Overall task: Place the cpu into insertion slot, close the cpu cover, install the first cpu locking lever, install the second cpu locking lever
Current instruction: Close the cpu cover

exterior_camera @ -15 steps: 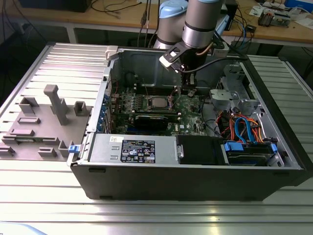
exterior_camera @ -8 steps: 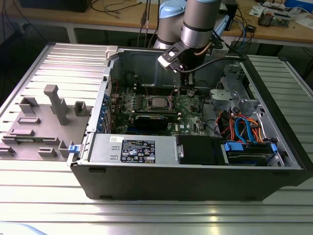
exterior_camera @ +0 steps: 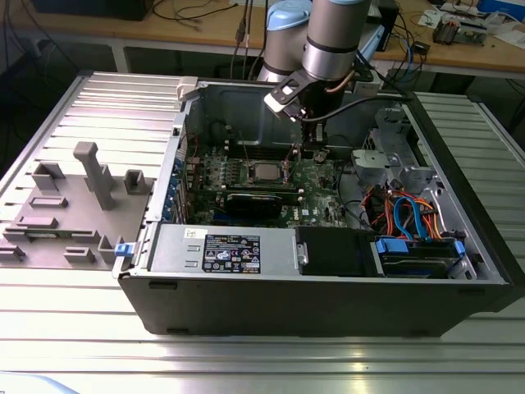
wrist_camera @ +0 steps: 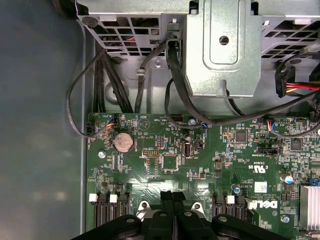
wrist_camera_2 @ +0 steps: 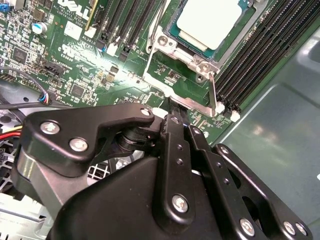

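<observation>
The cpu (wrist_camera_2: 214, 20), likely light, stiff and fragile, best gripped by its edges, lies flat in the insertion slot (wrist_camera_2: 166, 47), with the pincer (wrist_camera: 173, 195) closed together just beside it, toward the exterior view's right.
</observation>
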`<state>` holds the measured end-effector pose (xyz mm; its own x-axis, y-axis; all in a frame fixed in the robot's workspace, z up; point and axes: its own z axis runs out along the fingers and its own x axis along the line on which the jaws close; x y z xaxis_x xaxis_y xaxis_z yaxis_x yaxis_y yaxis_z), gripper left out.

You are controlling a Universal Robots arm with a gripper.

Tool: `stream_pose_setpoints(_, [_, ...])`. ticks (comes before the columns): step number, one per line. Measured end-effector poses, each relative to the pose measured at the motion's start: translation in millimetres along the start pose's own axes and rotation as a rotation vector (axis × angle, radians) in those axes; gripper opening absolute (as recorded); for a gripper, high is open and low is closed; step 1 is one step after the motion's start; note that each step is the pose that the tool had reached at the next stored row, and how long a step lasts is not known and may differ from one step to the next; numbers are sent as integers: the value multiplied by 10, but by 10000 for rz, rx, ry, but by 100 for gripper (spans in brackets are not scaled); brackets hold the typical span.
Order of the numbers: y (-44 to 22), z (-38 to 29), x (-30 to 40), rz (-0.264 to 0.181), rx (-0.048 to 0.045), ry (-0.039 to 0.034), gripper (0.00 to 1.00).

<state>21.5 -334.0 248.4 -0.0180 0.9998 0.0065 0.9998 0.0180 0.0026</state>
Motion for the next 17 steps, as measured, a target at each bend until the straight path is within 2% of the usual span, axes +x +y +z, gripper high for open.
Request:
stream_pose_setpoints(9, [-46, 0, 1, -3, 0, 0, 11])
stream_pose_setpoints(17, [-58, 0, 1, -2, 0, 0, 11])
